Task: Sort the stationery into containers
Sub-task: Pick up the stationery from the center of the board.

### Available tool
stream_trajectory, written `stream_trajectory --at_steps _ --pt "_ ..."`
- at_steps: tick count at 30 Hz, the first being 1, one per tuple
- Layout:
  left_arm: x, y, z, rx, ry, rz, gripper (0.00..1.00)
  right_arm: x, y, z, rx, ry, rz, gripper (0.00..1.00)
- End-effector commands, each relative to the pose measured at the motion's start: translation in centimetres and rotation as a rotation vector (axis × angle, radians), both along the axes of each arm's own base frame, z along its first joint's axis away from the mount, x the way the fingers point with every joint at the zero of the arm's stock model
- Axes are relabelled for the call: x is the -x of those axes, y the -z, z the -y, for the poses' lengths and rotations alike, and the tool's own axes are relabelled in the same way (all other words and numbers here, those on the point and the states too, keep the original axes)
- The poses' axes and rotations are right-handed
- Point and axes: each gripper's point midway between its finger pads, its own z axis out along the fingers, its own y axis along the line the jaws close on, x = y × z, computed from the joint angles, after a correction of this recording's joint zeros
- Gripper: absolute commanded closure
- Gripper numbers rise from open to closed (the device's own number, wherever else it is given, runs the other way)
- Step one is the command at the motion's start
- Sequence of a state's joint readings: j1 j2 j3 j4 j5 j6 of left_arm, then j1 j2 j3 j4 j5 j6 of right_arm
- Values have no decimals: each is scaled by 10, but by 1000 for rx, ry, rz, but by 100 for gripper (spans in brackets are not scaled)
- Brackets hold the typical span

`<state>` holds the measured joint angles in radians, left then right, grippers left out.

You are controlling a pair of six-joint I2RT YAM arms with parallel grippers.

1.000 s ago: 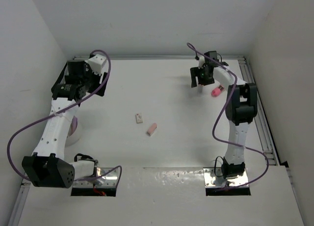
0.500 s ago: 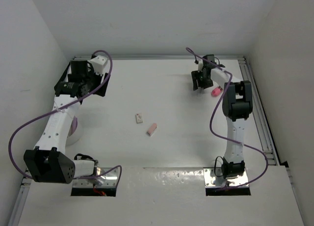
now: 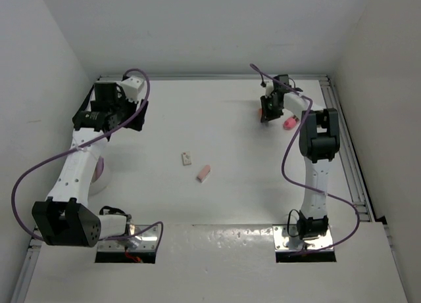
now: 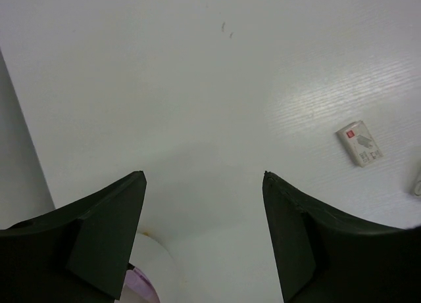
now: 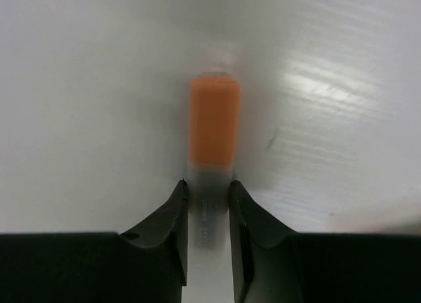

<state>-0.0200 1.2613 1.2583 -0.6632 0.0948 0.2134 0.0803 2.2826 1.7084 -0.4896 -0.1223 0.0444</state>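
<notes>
Orange-capped white marker (image 5: 214, 122) lies flat at the far right of the table (image 3: 230, 185), its long axis running straight out from the right gripper (image 5: 209, 185), whose jaws are pinched on the white barrel just behind the cap. The round white tub (image 3: 104, 182) sits well apart at the near left, beside the left arm (image 3: 75, 165), so the carry likely runs leftward over bare tabletop, away from the back wall (image 3: 210, 40) and right-hand rail (image 3: 345, 145). Left gripper (image 4: 204, 175) hangs spread wide, holding nothing.
</notes>
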Motion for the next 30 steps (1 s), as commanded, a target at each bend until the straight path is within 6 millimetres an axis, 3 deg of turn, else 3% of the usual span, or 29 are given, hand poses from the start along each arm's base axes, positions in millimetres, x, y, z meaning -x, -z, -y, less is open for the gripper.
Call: stream_trajectory --at_steps 1,2,3,5,10,16,21,23,30 --pt "11 -15 8 110 31 61 22 16 -37 -34 -129 -103 30 92" --pt "13 -19 18 162 70 73 22 24 -40 -44 -154 -122 30 96" --pt "21 -20 23 194 90 86 22 27 -68 -59 -216 -166 78 98" --pt "29 -30 41 289 165 118 22 43 -88 -83 -297 -231 103 100" --pt "54 -54 66 471 230 189 22 83 -184 -149 -520 -405 268 100" --pt "80 -90 104 716 398 198 22 148 -274 -228 -680 -619 395 100" --pt "90 -115 117 831 440 198 22 187 -317 -272 -703 -735 469 100" --pt "95 -126 121 878 450 194 22 203 -321 -289 -678 -783 479 100" --pt "104 -132 129 967 457 169 23 217 -327 -312 -650 -833 507 100"
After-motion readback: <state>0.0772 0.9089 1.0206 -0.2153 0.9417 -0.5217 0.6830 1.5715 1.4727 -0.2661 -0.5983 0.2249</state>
